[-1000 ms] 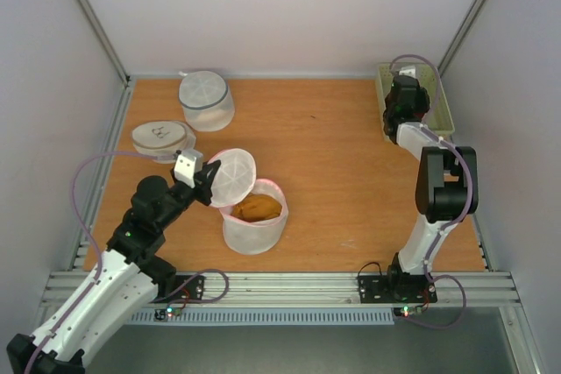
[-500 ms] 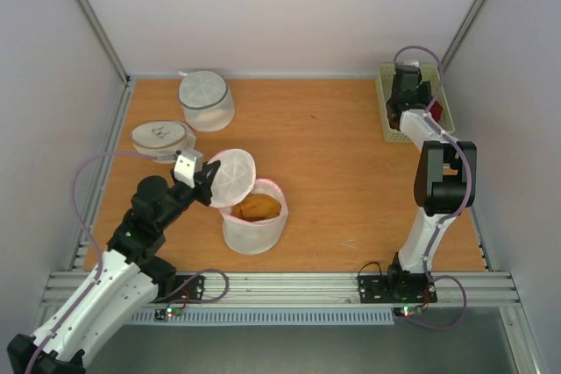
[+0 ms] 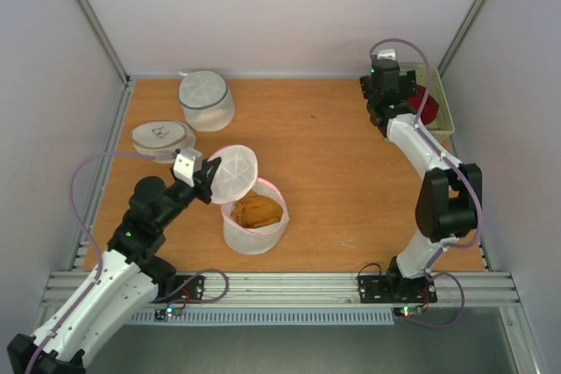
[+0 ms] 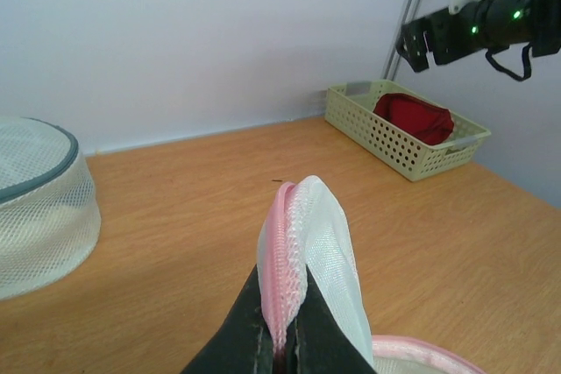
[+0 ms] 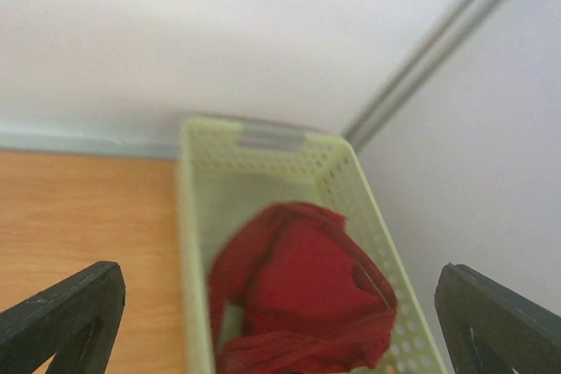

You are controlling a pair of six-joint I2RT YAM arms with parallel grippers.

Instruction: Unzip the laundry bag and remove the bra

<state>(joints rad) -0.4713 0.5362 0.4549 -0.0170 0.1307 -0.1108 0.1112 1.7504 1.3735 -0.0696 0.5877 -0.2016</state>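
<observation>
A: What fills the view, biggest thing first?

B: A wooden table (image 3: 333, 181) carries everything. The laundry bag (image 3: 254, 232) stands just ahead of and beneath the left gripper (image 3: 209, 183). Its round lid (image 3: 235, 171) is lifted upright and its pink zipper band is open around the rim.

A: Is that gripper gripping anything?

B: Yes. It is pinched tight on the lid's pink edge, holding the flap up off the mouth.

A: And the other arm?

B: The right gripper (image 3: 390, 98) hovers well away from the bag, at the far side of the table. A pale green basket (image 5: 195, 216) sits directly ahead of it and below it. Its fingers (image 5: 70, 313) stand spread wide at either side of the wrist view, with nothing between them.

A: Where are the garments?

B: A dark red bra (image 5: 298, 295) lies crumpled in the basket, under the spread fingers and apart from them. An orange-yellow bra (image 3: 258, 210) rests inside the bag, below the left gripper's tips, uncovered.

A: So which step is this?

B: The unzipping looks done, and the red piece already lies in the basket. The orange piece appears to be what is left to fetch.

A: What does the next move call for?

B: Probably the right arm swings across to the bag and reaches down through the mouth, while the left one holds the lid clear. The fabric is soft, so a deep pinch would suit it. The mesh wall could snag.
</observation>
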